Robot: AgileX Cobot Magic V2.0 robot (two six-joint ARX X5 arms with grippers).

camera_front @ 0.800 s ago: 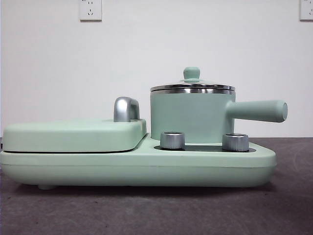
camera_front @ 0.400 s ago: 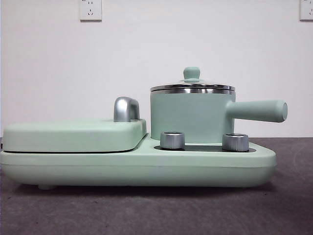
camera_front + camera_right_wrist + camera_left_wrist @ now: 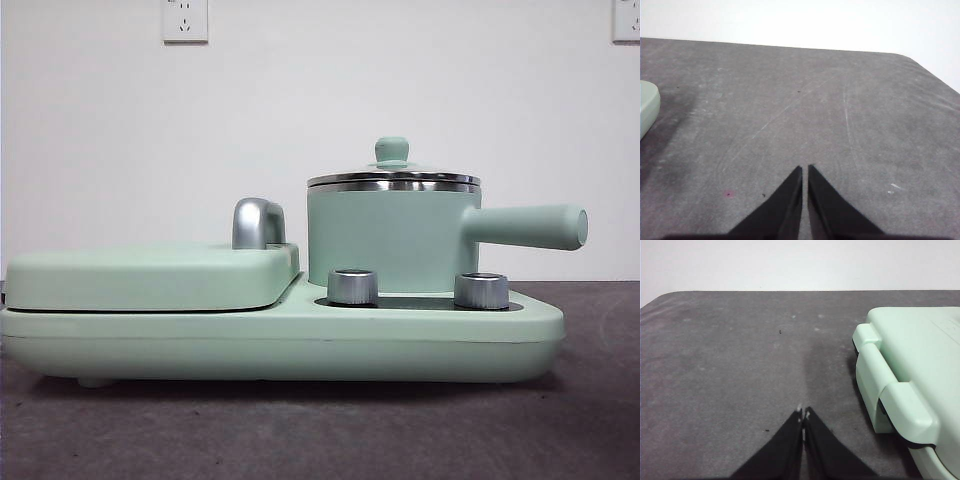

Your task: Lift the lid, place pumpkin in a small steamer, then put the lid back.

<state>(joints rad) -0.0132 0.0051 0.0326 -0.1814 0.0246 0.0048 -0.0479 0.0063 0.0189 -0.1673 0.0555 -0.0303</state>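
With both the left gripper (image 3: 802, 412) and right gripper (image 3: 805, 170) closed and empty above the desk (image 3: 840, 110), open one and pinch the knob of the lid (image 3: 392, 177) seated on the small steamer (image 3: 390, 240) (no pumpkin in view), lifting straight up.

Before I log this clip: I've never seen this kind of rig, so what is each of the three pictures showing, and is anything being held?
This is a two-armed table robot; each arm ends in a gripper with two black jaws. The front view comes from a low camera looking level across the table. It shows a mint-green cooker base with two steel dials, a flat griddle cover on one side, and the small steamer on the other, its lid on. The other two pictures come from cameras on the wrists. The left gripper hangs over the dark table beside the cooker's end, jaws closed and holding nothing. The right gripper is likewise shut and empty over bare table. No pumpkin appears in any picture.
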